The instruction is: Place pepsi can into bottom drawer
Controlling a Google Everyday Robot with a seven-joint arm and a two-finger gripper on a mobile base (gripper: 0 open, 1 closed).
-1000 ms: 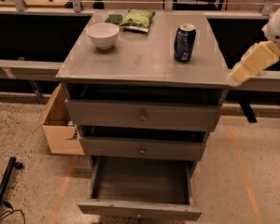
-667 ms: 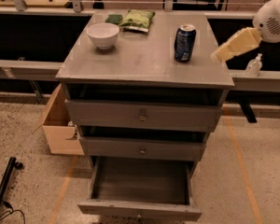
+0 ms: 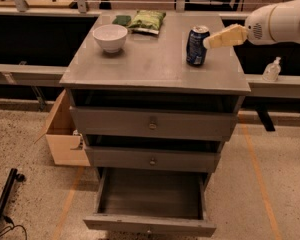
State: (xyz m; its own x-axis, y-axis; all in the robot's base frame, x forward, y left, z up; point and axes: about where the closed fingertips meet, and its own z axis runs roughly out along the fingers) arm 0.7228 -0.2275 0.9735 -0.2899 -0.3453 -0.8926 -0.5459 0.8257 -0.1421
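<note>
The dark blue pepsi can (image 3: 196, 46) stands upright on the right side of the grey cabinet top (image 3: 150, 64). My gripper (image 3: 210, 41), with tan fingers on a white arm, reaches in from the right and its tip is right at the can's upper right side. The bottom drawer (image 3: 151, 201) is pulled out and shows a bare grey tray.
A white bowl (image 3: 110, 37) sits at the cabinet top's back left, with a green snack bag (image 3: 146, 21) behind it. The two upper drawers (image 3: 152, 124) are slightly ajar. A cardboard box (image 3: 65, 134) stands on the floor to the left. A clear bottle (image 3: 272, 70) sits on the right ledge.
My gripper has moved left, from off the cabinet's right edge to the pepsi can's side. The can has not moved.
</note>
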